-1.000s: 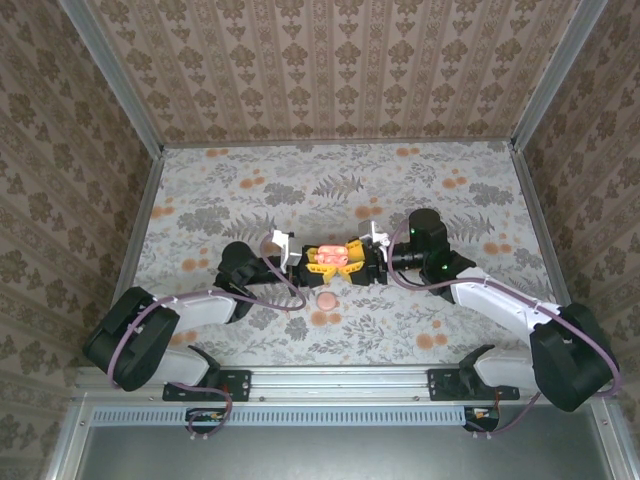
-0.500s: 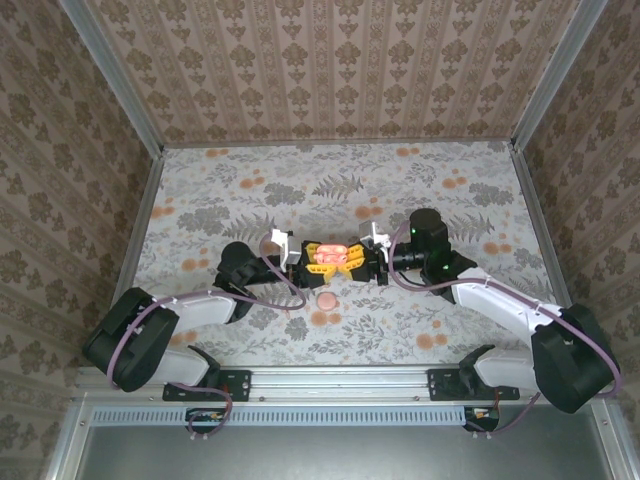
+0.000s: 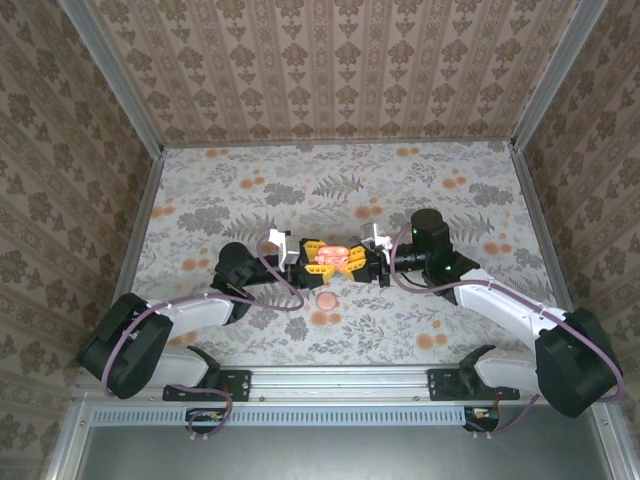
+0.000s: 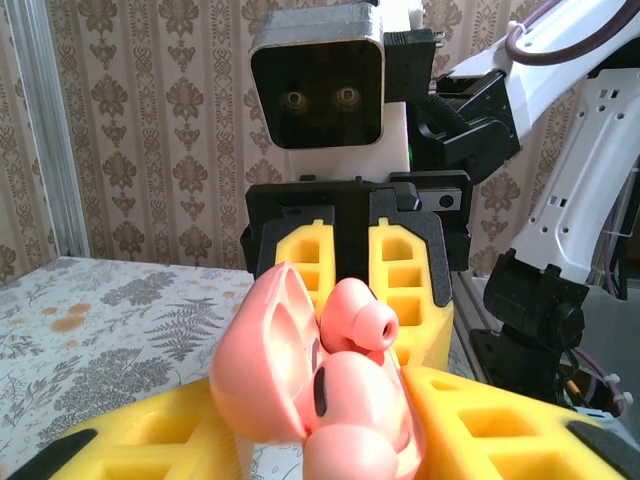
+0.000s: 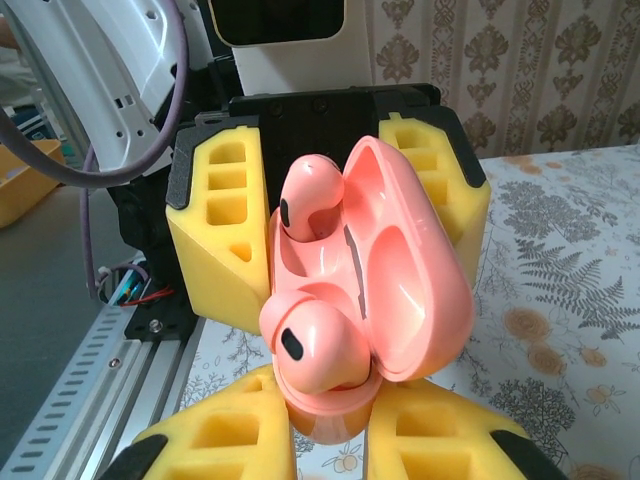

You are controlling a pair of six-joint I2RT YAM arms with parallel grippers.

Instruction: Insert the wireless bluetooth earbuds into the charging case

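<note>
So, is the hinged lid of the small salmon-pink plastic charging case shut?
No, its lid stands open, and two salmon-pink earbuds sit proud in the charging case.

- The left gripper (image 3: 322, 258) and the right gripper (image 3: 351, 260) meet tip to tip over the middle of the table (image 3: 230, 190)
- The charging case (image 3: 336, 251) sits between them, its base between the right gripper's fingers (image 5: 215, 445)
- The left gripper's fingers (image 5: 215, 230) stand apart on either side of the case
- Both earbuds (image 5: 310, 198) sit in the case, beside its raised lid (image 5: 410, 290)
- A round disc (image 3: 327, 300) lies on the table just in front of the grippers, toward the arm bases
</note>
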